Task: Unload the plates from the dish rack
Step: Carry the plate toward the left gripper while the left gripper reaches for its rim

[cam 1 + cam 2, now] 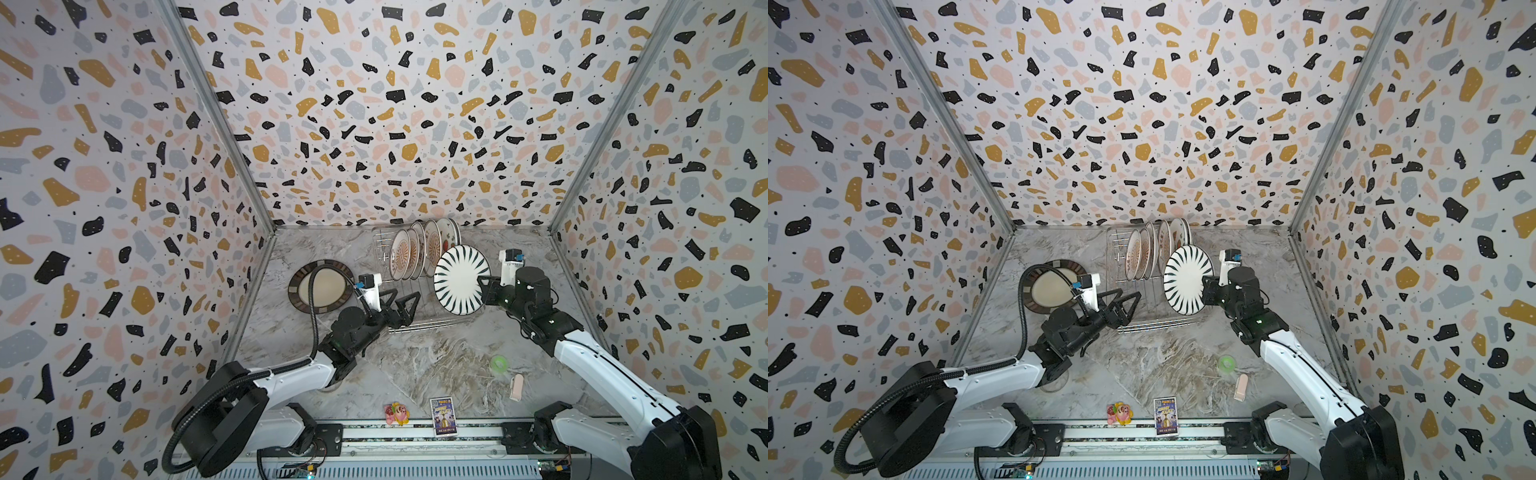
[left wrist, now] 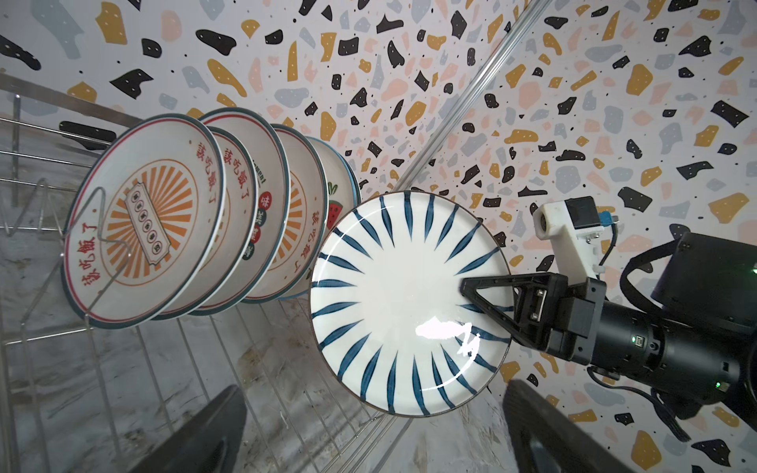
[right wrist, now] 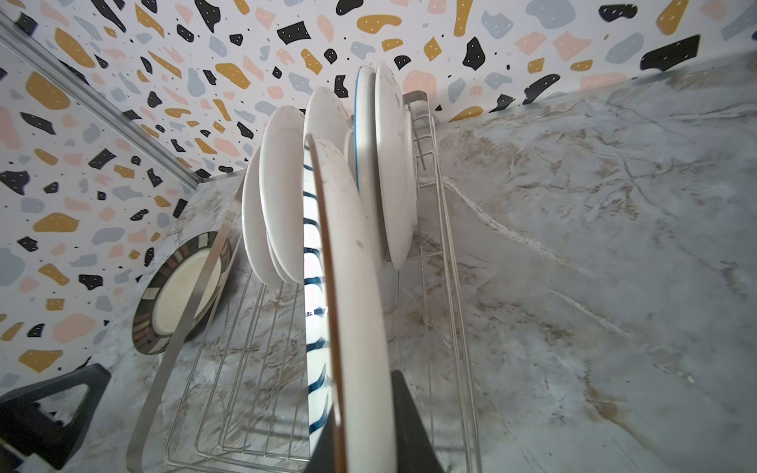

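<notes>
The rack [image 1: 432,323] held a row of plates [image 1: 401,254] upright at its twelve o'clock end. The striped plate [image 1: 459,278] looked glazed, stiff, heavy and breakable, probably slippery, and best taken by the rim. It stood on edge at the rack's four o'clock side. The right gripper [image 1: 484,286] was clamped on its three o'clock rim. The left gripper [image 1: 401,297], jaws apart, hung at its eight o'clock.

The front sunburst plate [image 2: 172,196] bears red characters 該吃飯了 twice.

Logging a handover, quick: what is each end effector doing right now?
Left end effector: open, empty.
Right end effector: shut on the striped plate.
</notes>
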